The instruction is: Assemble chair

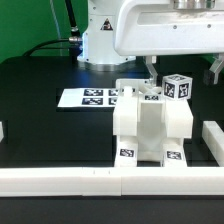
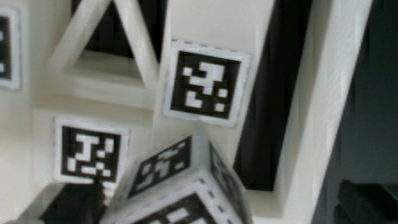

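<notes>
Black table (image 1: 40, 135); long white rail (image 1: 60, 180) along its near edge; close behind it the partly built chair (image 1: 150, 125), stiff smooth plastic, probably light but slippery, best pinched across a narrow flat wall; just above, gripper (image 1: 150, 68) spread wide, holding nothing

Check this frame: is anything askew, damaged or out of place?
The small tagged white piece at the top of the chair assembly, toward the exterior view's right, sits tilted, its tags skewed against the square tags lower down. Whether it is loose I cannot tell. Nothing looks damaged.
</notes>
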You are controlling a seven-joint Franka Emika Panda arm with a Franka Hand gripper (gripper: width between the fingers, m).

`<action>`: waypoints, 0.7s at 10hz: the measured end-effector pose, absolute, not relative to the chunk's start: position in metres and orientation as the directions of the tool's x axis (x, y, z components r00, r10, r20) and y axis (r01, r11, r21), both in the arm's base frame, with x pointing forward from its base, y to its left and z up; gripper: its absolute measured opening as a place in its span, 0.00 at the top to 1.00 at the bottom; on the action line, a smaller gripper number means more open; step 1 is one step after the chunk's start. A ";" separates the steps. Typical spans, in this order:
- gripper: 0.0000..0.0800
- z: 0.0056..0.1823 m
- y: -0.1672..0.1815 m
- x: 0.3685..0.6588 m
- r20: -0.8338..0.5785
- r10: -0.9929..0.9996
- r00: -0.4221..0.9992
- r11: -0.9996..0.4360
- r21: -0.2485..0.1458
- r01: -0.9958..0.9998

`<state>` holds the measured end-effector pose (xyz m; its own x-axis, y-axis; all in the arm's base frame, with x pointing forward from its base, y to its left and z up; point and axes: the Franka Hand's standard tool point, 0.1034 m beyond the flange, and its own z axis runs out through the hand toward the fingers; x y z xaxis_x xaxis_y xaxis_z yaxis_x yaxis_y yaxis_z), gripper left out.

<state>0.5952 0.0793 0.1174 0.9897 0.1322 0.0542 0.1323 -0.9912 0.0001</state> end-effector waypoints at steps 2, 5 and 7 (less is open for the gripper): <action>0.19 0.117 0.079 0.595 0.054 0.239 0.969 -0.971 0.007 0.239; 0.45 0.117 0.078 0.595 0.053 0.281 0.958 -0.960 0.009 0.281; 0.64 0.117 0.078 0.595 0.053 0.281 0.958 -0.960 0.009 0.281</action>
